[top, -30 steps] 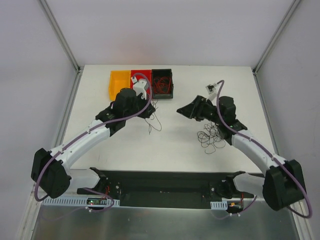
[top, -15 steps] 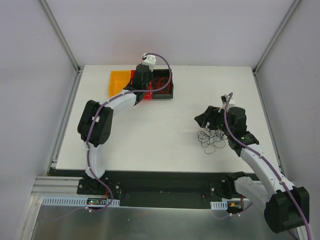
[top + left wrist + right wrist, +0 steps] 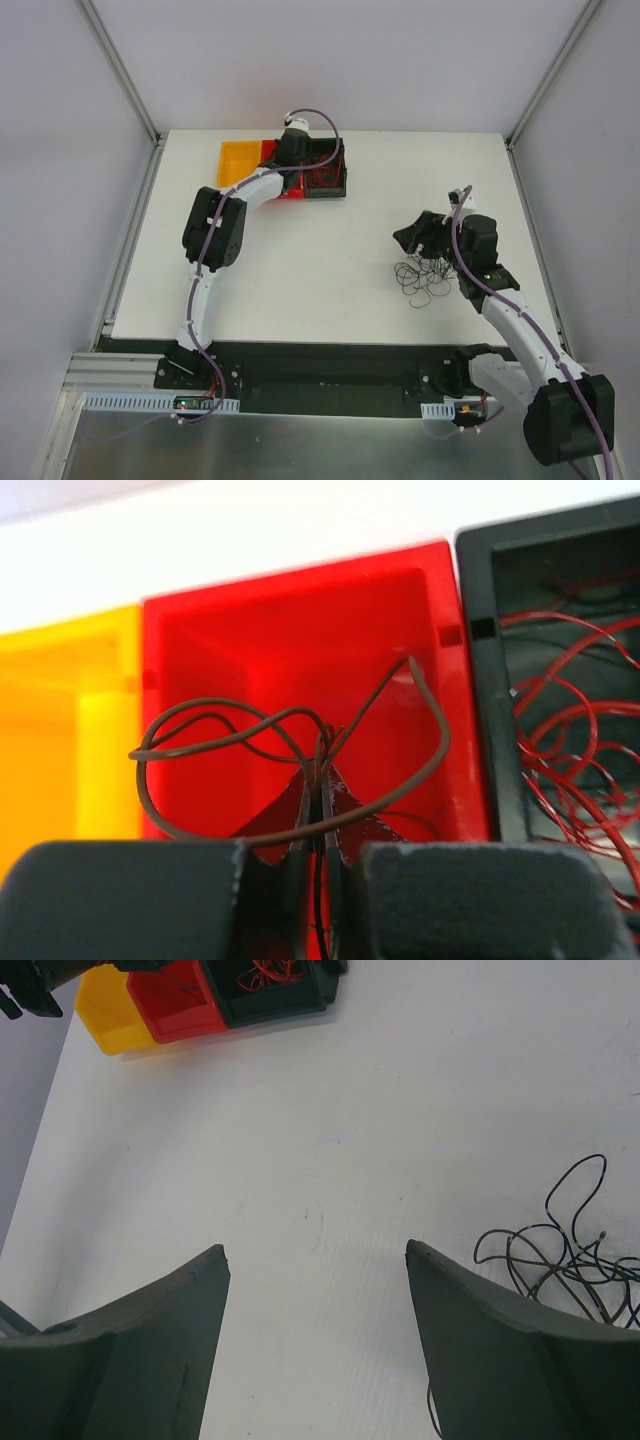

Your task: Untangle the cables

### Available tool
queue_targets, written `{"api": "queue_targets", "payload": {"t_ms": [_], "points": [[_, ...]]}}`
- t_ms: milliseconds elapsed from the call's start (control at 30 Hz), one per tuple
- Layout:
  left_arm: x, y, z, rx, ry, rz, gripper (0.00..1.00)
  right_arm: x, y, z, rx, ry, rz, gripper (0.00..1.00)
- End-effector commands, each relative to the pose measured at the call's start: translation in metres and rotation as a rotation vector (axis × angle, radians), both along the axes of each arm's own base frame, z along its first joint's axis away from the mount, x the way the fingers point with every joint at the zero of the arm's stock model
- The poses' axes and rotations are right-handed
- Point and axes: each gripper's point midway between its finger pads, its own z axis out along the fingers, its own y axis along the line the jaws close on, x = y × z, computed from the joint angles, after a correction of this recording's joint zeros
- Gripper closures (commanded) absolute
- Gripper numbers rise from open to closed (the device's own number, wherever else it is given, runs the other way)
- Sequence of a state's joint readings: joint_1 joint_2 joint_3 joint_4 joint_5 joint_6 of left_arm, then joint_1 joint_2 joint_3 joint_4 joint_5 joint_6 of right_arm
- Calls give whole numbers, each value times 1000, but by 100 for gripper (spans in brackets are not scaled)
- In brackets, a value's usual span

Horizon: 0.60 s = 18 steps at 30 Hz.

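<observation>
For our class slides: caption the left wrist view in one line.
Left gripper, shut on a brown cable, holds it at the red bin beside the black bin.

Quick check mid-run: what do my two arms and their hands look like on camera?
The left arm and right arm both have white links joined by bulky black joint housings, with a purple cable running along each. The left hand has dark, matte, rough-textured fingers; the right hand shows two dark grey-green wedge-shaped fingers. No markings visible.
</observation>
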State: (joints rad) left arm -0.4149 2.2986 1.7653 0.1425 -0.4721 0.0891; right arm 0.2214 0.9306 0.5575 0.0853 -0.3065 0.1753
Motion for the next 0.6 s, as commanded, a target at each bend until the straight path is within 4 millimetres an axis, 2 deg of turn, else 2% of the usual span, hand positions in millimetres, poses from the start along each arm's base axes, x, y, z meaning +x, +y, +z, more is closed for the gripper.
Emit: {"api": "queue_targets", "payload": {"t_ms": [0,200,300,400,500,567], "points": [[-25,-6,-5,-195,142,34,100,4,7,9,41,-40,32,26],[-45,-14,-28,-498,373,0,100,5,6,6,46,-32,34,26],[-50,-9,-35,-533,429,23,100,5,6,6,47,-30,35,26],[-51,-7,-28,-534,439,12,100,5,7,6,48,-31,39,26],[-52,-6,-11,-528,439,7,78,5,7,5,46,-30,43,26],[-55,-4,2,-526,437,6,68,5,7,5,45,-29,41,26]]}}
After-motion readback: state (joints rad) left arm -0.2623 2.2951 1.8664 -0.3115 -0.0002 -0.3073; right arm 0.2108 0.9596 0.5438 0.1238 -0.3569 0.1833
